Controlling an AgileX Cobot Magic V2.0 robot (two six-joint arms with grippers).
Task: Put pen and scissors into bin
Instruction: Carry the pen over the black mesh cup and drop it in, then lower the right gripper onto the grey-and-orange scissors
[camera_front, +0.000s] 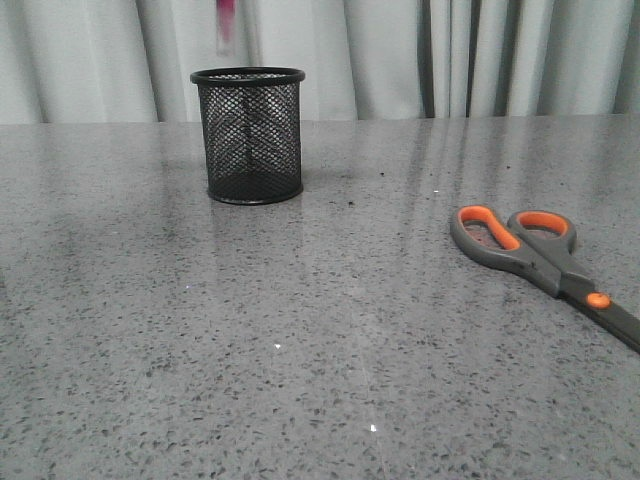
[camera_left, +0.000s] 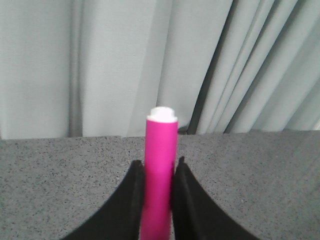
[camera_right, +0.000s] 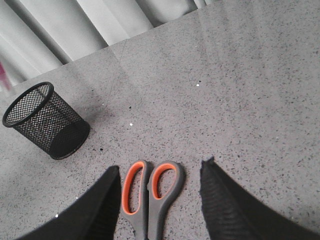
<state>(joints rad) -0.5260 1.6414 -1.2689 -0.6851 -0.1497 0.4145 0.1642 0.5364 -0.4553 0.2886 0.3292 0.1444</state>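
The black mesh bin (camera_front: 249, 135) stands upright at the far left of the grey table; it also shows in the right wrist view (camera_right: 45, 120). The pink pen (camera_left: 160, 170) stands upright, pinched between the black fingers of my left gripper (camera_left: 159, 167). Its blurred pink lower end (camera_front: 226, 22) hangs above the bin at the top of the front view. The scissors (camera_front: 540, 255) lie flat at the right, handles toward the bin. My right gripper (camera_right: 160, 172) is open, its fingers either side of the scissors' handles (camera_right: 152, 192).
A pale pleated curtain (camera_front: 420, 55) hangs behind the table's far edge. The grey speckled table (camera_front: 300, 350) spreads between the bin and the scissors.
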